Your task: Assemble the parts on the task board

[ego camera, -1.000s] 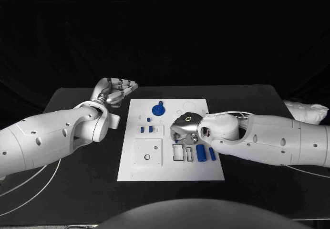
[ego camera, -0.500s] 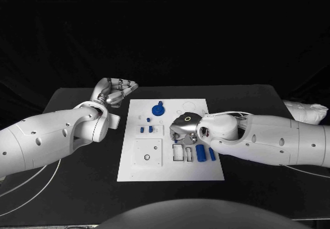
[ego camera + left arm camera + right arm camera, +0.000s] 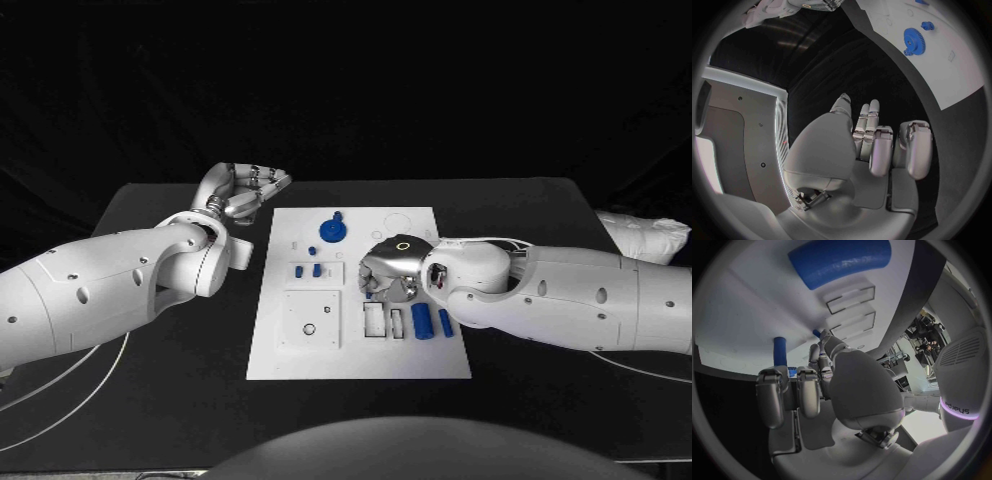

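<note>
Right hand (image 3: 387,272) low over the middle of the task board (image 3: 361,355), fingers (image 3: 808,390) curled down toward the plate; hard to tell whether pinching anything. Just beside it, a blue cylinder (image 3: 421,321) and a thinner blue peg (image 3: 444,322) lying near 2 rectangular slots (image 3: 374,319). Blue gear (image 3: 332,231) at the board's far end, 3 small blue pieces (image 3: 306,270) below it. Left hand (image 3: 247,186) off the board's far left corner above the black table (image 3: 159,400), fingers (image 3: 912,150) curled in, holding nothing
</note>
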Action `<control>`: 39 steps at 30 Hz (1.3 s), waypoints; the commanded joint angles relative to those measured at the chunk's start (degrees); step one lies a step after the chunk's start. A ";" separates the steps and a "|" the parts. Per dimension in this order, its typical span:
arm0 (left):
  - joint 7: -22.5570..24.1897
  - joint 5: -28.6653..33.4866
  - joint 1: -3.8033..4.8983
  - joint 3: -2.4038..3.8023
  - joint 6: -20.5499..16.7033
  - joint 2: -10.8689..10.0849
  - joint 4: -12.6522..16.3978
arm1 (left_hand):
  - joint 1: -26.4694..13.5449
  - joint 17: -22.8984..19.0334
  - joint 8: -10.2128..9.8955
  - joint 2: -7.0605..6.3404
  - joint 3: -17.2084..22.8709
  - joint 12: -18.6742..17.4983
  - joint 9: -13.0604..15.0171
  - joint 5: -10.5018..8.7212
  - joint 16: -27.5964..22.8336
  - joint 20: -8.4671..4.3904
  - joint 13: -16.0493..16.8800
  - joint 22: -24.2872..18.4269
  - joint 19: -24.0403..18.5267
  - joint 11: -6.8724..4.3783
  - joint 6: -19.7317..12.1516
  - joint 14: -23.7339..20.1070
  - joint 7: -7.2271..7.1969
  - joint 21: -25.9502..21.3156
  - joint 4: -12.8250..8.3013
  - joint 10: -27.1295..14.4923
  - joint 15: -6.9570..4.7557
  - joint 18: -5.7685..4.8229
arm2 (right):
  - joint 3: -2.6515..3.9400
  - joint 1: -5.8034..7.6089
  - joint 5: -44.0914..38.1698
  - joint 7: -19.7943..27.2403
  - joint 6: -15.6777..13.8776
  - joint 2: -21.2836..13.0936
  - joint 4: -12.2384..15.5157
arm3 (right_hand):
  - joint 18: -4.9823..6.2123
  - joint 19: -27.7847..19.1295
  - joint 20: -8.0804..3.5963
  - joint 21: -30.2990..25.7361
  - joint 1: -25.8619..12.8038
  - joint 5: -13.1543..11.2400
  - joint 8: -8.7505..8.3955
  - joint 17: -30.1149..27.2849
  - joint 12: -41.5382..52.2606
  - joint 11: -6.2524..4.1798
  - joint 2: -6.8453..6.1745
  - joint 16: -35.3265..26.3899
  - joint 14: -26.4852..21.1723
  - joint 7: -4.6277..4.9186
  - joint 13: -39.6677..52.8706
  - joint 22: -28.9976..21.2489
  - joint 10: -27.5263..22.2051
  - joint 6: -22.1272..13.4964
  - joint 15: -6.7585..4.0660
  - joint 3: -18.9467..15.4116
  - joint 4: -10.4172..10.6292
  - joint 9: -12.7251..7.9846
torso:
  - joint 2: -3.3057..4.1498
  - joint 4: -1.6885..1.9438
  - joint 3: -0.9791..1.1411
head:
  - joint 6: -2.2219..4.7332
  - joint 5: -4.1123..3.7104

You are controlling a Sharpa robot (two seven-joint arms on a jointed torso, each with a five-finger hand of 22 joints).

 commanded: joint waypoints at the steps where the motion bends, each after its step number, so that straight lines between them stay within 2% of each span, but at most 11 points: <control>1: 0.24 -0.23 0.03 0.04 0.69 0.08 0.11 | 0.09 15.00 0.21 0.60 -0.27 -0.03 0.07 0.34 -0.07 -0.10 0.07 14.22 4.24 -0.22 0.16 6.05 -0.20 -0.02 0.00 0.16 -0.40 -0.66 | -0.05 -0.03 7.27 -0.12 -5.52 -0.38 0.56 | -0.82 6.10 0.26 0.26 0.68 0.12 0.54 15.09 0.39 0.10 0.08 0.23 5.97 0.05 0.16 15.05 0.52 0.38 0.16 -0.07 -0.39 0.74 | -0.02 0.00 0.01 | -0.10 0.06; 14: 0.22 -0.23 0.03 0.04 0.66 0.09 0.16 | 0.09 15.00 0.21 0.60 -0.27 -0.03 0.07 0.34 -0.07 -0.10 0.07 14.22 4.24 -0.22 0.16 6.05 -0.20 -0.02 0.00 0.16 -0.40 -0.66 | 0.01 0.77 15.90 1.91 -12.79 -1.48 1.30 | -0.82 6.10 0.34 0.26 0.81 0.32 1.36 15.09 0.92 0.30 0.26 0.23 5.97 0.22 0.45 15.05 0.69 0.21 0.27 -0.29 -0.49 2.05 | -0.01 -0.02 0.01 | -0.26 0.22; 21: 0.21 -0.23 0.03 0.04 0.68 0.11 0.13 | 0.09 15.00 0.21 0.60 -0.27 -0.03 0.07 0.34 -0.07 -0.10 0.07 14.22 4.24 -0.22 0.16 6.05 -0.20 -0.02 0.00 0.16 -0.40 -0.66 | 0.04 1.53 21.06 3.11 -16.44 -1.81 1.40 | -0.82 6.10 0.42 0.26 0.90 0.41 2.02 15.09 1.38 0.42 0.41 0.23 5.97 0.30 0.67 15.05 0.91 0.15 0.36 -0.45 -0.48 3.04 | -0.08 0.04 -0.02 | -0.25 0.05; 32: 0.20 -0.23 0.03 0.04 0.67 0.03 0.14 | 0.17 15.00 0.23 0.75 -0.42 -0.04 0.08 0.34 -0.07 -0.11 0.07 14.19 4.17 -0.23 0.19 6.05 -0.21 -0.11 0.00 0.18 -0.40 -0.64 | 0.08 2.30 26.65 3.84 -19.50 -2.67 0.76 | -0.82 6.10 0.46 0.26 1.06 0.49 2.39 15.09 1.58 0.43 0.51 0.23 5.97 0.32 0.77 15.05 0.95 0.09 0.40 -0.49 -0.52 3.59 | -0.06 0.03 -0.01 | -0.21 0.10; 39: 0.20 -0.23 0.03 0.04 0.71 0.05 0.10 | 0.17 15.00 0.23 0.75 -0.42 -0.04 0.08 0.34 -0.07 -0.11 0.07 14.19 4.17 -0.23 0.19 6.05 -0.21 -0.11 0.00 0.18 -0.40 -0.64 | 0.10 2.39 29.03 3.69 -20.41 -3.23 -0.25 | -0.82 6.10 0.48 0.26 1.12 0.53 2.54 15.09 1.67 0.45 0.55 0.23 5.97 0.35 0.81 15.05 0.98 0.05 0.42 -0.51 -0.52 3.84 | -0.03 0.00 -0.02 | -0.12 -0.01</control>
